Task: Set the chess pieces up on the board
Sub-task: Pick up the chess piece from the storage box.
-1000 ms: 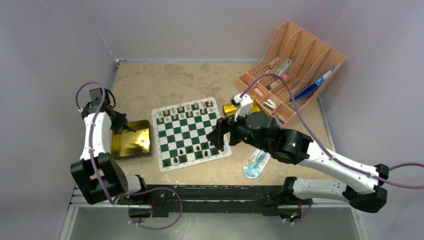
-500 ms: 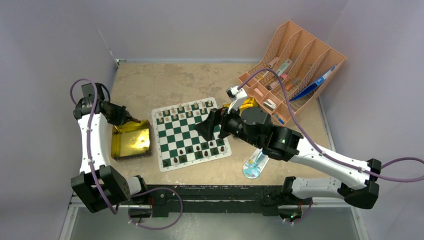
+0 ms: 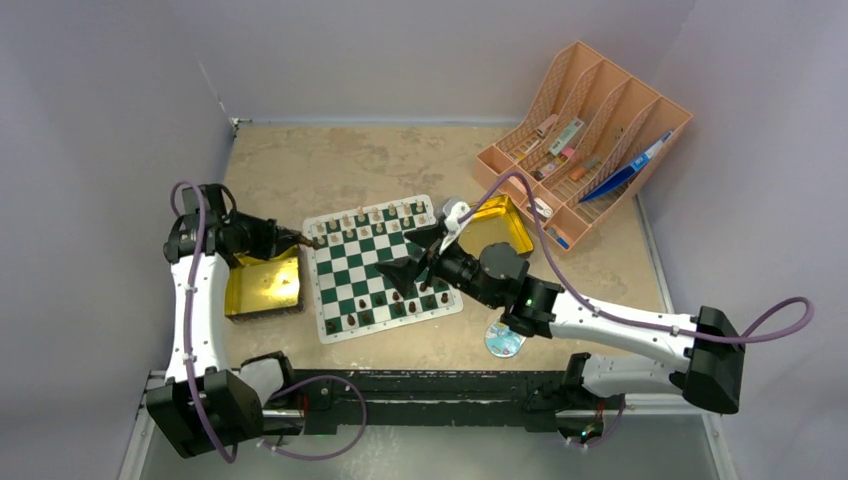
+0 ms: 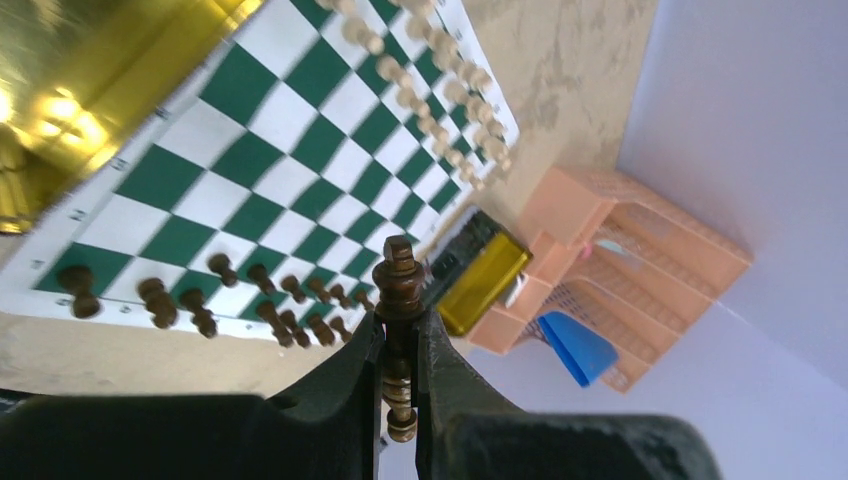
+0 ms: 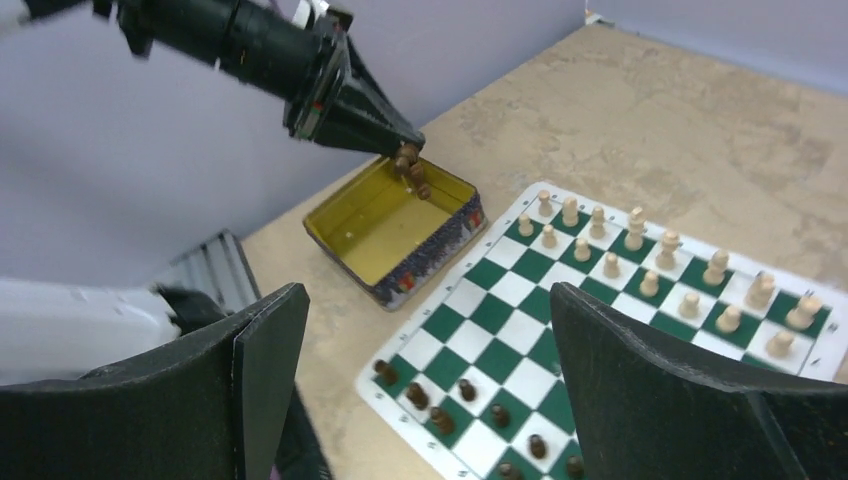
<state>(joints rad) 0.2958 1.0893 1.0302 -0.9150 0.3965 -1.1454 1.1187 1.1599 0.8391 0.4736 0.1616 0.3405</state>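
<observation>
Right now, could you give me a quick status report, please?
Left gripper shut on dark piece, near board. Right gripper open over board, possibly in the way.

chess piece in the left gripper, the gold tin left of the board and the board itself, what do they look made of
The dark piece: probably turned wood, stained brown, glossy; lathe-like rings and highlights show. The gold tin: likely thin metal, mirror-bright gold inside, printed outer wall. The board: thin flat mat, matte printed checks; vinyl or paper, unclear.
</observation>
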